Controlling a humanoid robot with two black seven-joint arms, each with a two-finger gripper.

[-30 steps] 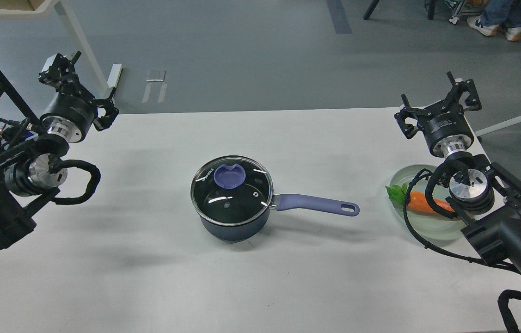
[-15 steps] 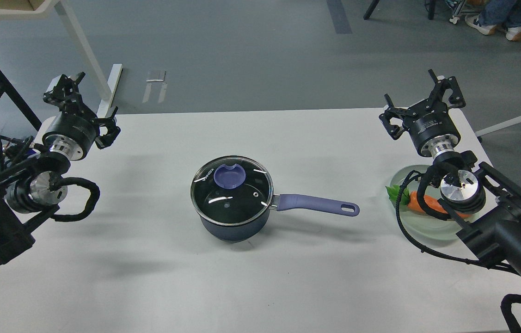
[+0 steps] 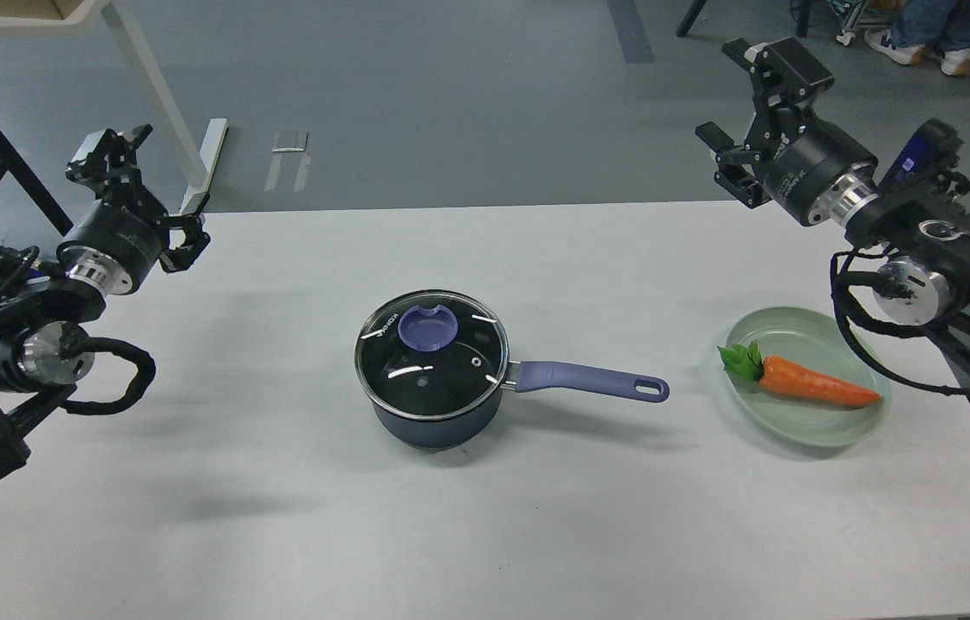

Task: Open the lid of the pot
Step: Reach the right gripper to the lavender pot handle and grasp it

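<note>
lid (image 3: 431,355) seated on pot (image 3: 441,413), well apart from both spread, empty grippers, left gripper (image 3: 153,185), right gripper (image 3: 738,99)

Left gripper (image 3: 149,185) raised at far left, fingers spread apart, holding nothing; its arm runs back to the lower-left edge. Right gripper (image 3: 738,99) lifted high at far right, fingers parted and empty, forearm angling in from the right edge.

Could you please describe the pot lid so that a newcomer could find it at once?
On the white table, look to the middle for the dark navy pot with the long lavender handle. The lid sits on it: clear glass, metal rim, lavender knob, unlike the pale green plate holding a carrot.
</note>
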